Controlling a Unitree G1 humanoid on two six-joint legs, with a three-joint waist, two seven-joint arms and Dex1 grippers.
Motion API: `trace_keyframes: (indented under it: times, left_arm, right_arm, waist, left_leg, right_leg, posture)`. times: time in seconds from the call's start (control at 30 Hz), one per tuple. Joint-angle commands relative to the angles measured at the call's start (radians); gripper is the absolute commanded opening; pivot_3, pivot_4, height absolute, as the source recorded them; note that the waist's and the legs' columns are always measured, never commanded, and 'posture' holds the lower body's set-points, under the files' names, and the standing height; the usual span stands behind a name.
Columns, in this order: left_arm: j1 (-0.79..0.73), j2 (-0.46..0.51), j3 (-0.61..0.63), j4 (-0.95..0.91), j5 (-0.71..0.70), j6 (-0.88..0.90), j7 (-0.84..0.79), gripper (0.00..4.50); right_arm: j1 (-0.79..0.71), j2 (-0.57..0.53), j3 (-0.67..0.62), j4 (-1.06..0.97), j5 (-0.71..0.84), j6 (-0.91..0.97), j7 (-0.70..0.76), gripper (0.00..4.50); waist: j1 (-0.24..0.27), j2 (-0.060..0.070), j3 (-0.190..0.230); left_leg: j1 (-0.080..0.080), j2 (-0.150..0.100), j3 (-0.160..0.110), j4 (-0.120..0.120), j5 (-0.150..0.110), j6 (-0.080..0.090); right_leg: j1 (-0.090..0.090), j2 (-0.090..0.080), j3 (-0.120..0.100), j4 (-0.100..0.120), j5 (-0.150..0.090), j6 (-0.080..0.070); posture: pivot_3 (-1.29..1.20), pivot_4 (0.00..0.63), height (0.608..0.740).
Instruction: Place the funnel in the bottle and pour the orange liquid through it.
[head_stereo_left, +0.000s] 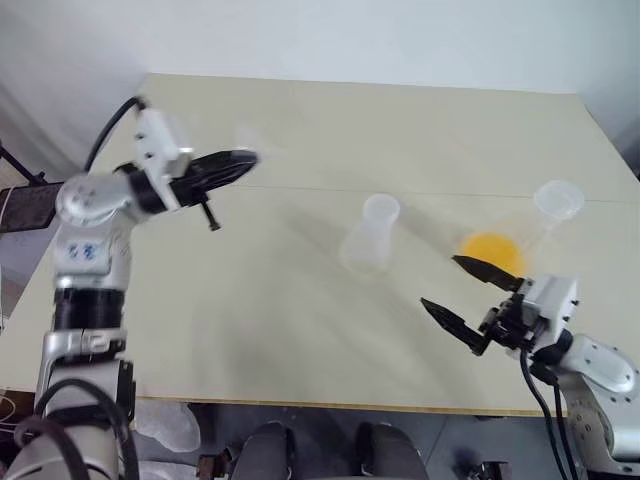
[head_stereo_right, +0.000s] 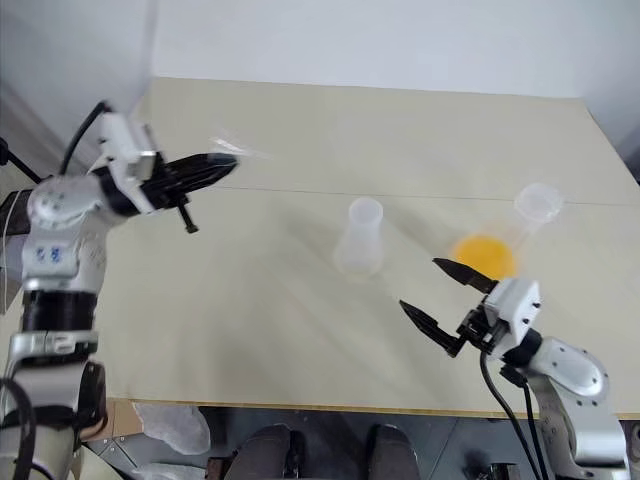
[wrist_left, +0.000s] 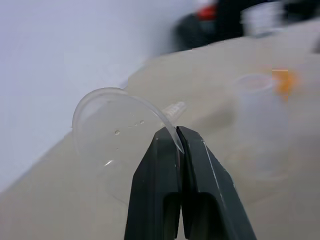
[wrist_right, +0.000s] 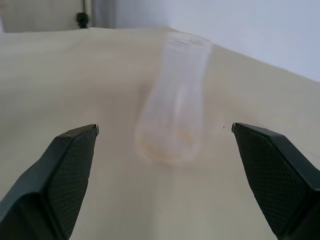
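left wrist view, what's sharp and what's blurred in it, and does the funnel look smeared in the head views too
Left wrist view: the left gripper and the funnel rim it pinches are sharp; the bottle and the orange liquid behind are soft. Left eye view: the funnel is a faint smear at the gripper's tip. Right eye view: a faint streak too.

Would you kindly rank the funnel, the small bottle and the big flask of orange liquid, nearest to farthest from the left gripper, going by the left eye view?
1. The funnel, pinched in the shut left gripper.
2. The small bottle, mid-table, to the gripper's right.
3. The big flask of orange liquid, farther right, beside the open right gripper.
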Motion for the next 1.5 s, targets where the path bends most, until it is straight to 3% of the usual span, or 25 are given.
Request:
trace_keyframes:
  times: [0.03, 0.17, 0.33, 0.57, 1.1, 1.27, 1.5]
  left_arm:
    - [-0.114, -0.016, -0.077, 0.090, 0.068, -0.095, -0.112, 0.03]
    - [-0.286, -0.083, -0.161, 0.238, 0.161, -0.181, -0.152, 0.03]
    - [-0.392, -0.136, -0.189, 0.394, 0.231, -0.274, -0.149, 0.03]
    - [-0.427, -0.178, -0.226, 0.504, 0.308, -0.385, -0.163, 0.03]
    - [-0.539, -0.278, -0.232, 0.673, 0.347, -0.437, -0.246, 0.03]
    - [-0.543, -0.294, -0.223, 0.696, 0.351, -0.423, -0.248, 1.64]
    - [-0.488, -0.295, -0.129, 0.627, 0.245, -0.294, -0.252, 3.84]
  right_arm:
    - [0.038, 0.027, -0.043, -0.031, -0.007, -0.048, -0.037, 4.50]
    - [0.088, 0.072, -0.048, -0.054, -0.017, -0.072, -0.086, 4.50]
    - [0.122, 0.109, -0.027, -0.090, -0.042, -0.088, -0.130, 4.50]
    - [0.141, 0.138, -0.009, -0.113, -0.064, -0.101, -0.164, 4.50]
    - [0.102, 0.230, -0.019, -0.155, -0.009, -0.123, -0.299, 4.50]
    - [0.108, 0.231, -0.009, -0.145, -0.018, -0.139, -0.292, 4.50]
    - [0.103, 0.217, -0.017, -0.145, -0.014, -0.135, -0.294, 4.50]
  waist:
    - [-0.008, 0.000, 0.000]
    - [-0.005, 0.000, 0.000]
    - [-0.004, 0.000, 0.000]
    - [-0.001, 0.000, 0.000]
    - [-0.001, 0.000, 0.000]
    - [-0.001, 0.000, 0.000]
    - [-0.002, 0.000, 0.000]
  left_leg:
    - [0.001, 0.001, 0.002, -0.001, 0.000, 0.000]
    - [0.001, 0.002, 0.003, -0.001, 0.000, -0.001]
    - [0.001, 0.001, 0.004, -0.001, 0.000, 0.000]
    - [0.001, 0.002, 0.004, -0.001, 0.000, 0.000]
    - [0.000, 0.001, 0.003, 0.000, 0.000, 0.000]
    - [0.000, 0.001, 0.003, 0.000, 0.000, 0.000]
    - [0.000, 0.001, 0.003, 0.000, 0.000, 0.000]
  right_leg:
    - [0.000, 0.000, 0.001, 0.000, 0.000, 0.000]
    - [-0.001, 0.001, 0.003, 0.000, 0.000, 0.000]
    - [-0.002, 0.001, 0.004, -0.001, 0.000, 0.000]
    - [-0.002, 0.001, 0.004, 0.000, 0.000, 0.000]
    - [-0.002, 0.001, 0.003, 0.000, 0.000, 0.000]
    - [-0.002, 0.001, 0.003, 0.000, 0.000, 0.000]
    - [-0.002, 0.001, 0.003, 0.000, 0.000, 0.000]
  posture:
    - [0.00, 0.150, 0.740]
    - [0.00, 0.150, 0.740]
    - [0.00, 0.150, 0.740]
    - [0.00, 0.150, 0.740]
    - [0.00, 0.150, 0.740]
    - [0.00, 0.150, 0.740]
    - [0.00, 0.150, 0.740]
